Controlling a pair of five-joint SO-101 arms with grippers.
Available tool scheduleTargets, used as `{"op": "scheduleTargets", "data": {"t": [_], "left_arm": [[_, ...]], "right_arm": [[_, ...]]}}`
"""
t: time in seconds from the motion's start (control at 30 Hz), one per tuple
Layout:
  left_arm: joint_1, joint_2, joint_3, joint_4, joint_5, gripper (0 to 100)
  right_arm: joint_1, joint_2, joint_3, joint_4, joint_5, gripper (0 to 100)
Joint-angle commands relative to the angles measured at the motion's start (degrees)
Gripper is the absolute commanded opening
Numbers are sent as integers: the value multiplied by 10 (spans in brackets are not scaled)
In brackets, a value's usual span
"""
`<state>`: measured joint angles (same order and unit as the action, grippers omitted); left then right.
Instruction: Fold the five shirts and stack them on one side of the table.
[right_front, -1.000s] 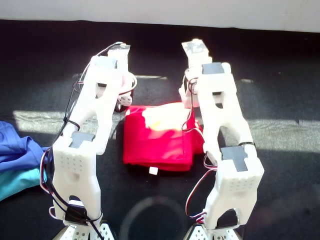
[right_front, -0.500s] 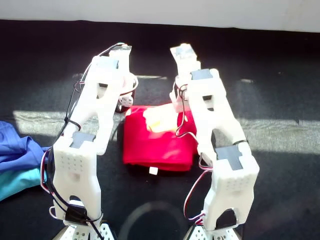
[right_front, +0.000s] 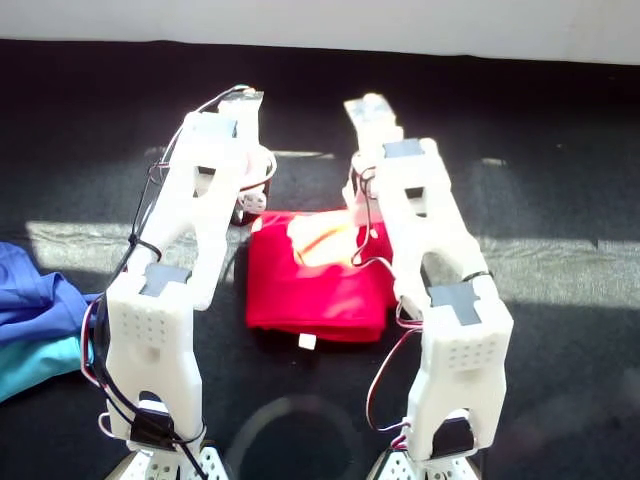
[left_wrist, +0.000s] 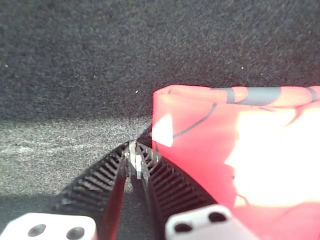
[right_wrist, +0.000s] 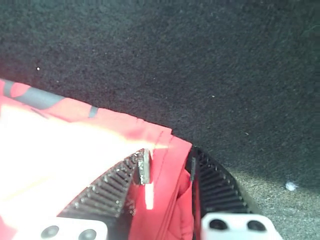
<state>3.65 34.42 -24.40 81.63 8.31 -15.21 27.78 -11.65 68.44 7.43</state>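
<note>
A red shirt (right_front: 315, 290) lies folded on the dark table between the two arms, with a bright sun patch on its far part. In the left wrist view my left gripper (left_wrist: 134, 161) is shut, its tips meeting on the cloth-covered table just beside the red shirt's (left_wrist: 225, 150) far left corner, nothing between them. My right gripper (right_wrist: 167, 172) is at the far right corner of the red shirt (right_wrist: 60, 135), closing on a bunched fold of it. A blue shirt (right_front: 25, 290) and a teal shirt (right_front: 30, 360) lie crumpled at the table's left edge.
The dark table (right_front: 560, 200) stretches bare to the right and behind the arms, crossed by a sunlit band. A small white tag (right_front: 307, 341) pokes out at the red shirt's near edge. A light wall runs along the far side.
The right arm swung left toward the shirt's middle, coming down at the red shirt's right edge. The left arm stayed still.
</note>
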Motion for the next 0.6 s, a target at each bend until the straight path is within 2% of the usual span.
{"op": "scheduleTargets", "data": {"t": [0.0,0.07,0.23,0.57], "left_arm": [[8,-37,-20,5,6,8],[7,-37,-20,5,6,8],[7,-37,-20,5,6,8],[7,-37,-20,5,6,8]], "right_arm": [[14,-51,-26,0,6,135],[16,-52,-29,9,6,128],[17,-51,-28,15,6,29],[18,-53,-29,14,6,36]]}}
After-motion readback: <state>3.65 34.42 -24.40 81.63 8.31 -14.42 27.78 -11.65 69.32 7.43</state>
